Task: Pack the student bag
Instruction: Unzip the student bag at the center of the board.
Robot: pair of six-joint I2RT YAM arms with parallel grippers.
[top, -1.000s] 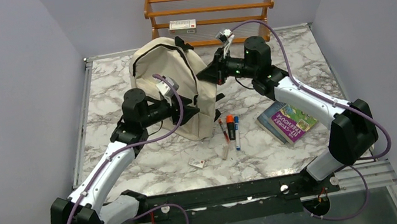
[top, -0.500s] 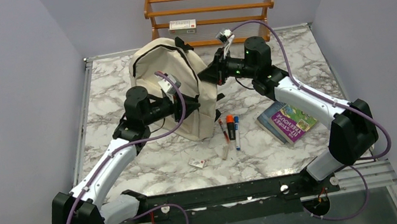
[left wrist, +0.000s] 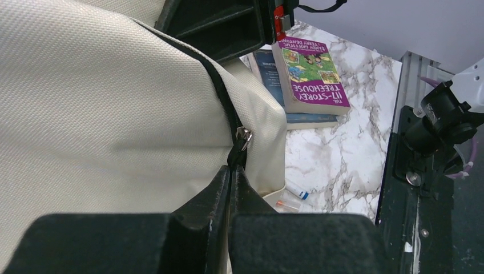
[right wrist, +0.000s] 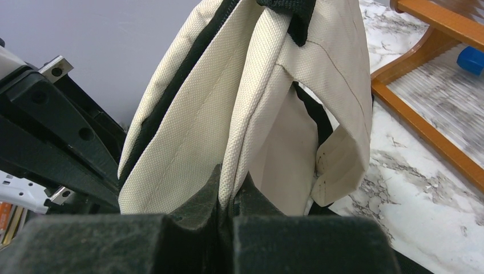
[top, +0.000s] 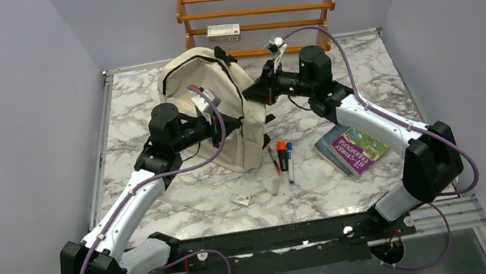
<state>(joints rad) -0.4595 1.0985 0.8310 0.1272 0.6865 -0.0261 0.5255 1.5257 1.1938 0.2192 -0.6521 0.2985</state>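
The student bag (top: 208,95) is a cream backpack with black zips, held upright at the back middle of the marble table. My left gripper (top: 225,131) is at its near right side. In the left wrist view the left gripper (left wrist: 233,171) is shut on the black zipper pull (left wrist: 237,153), just below the metal slider (left wrist: 245,137). My right gripper (top: 253,92) holds the bag's right edge. In the right wrist view the right gripper (right wrist: 231,197) is shut on a folded cream seam (right wrist: 251,114) of the student bag (right wrist: 188,125).
A purple book (top: 352,148) lies on another book right of the bag. An orange marker (top: 282,153), a red pen (top: 273,160) and a blue-capped marker (top: 290,161) lie beside it. A small card (top: 241,200) is nearer. A wooden rack (top: 256,13) holds a white box (top: 223,31).
My left gripper has closed onto the zipper pull and its arm has risen slightly. The right arm and the bag have stayed put.
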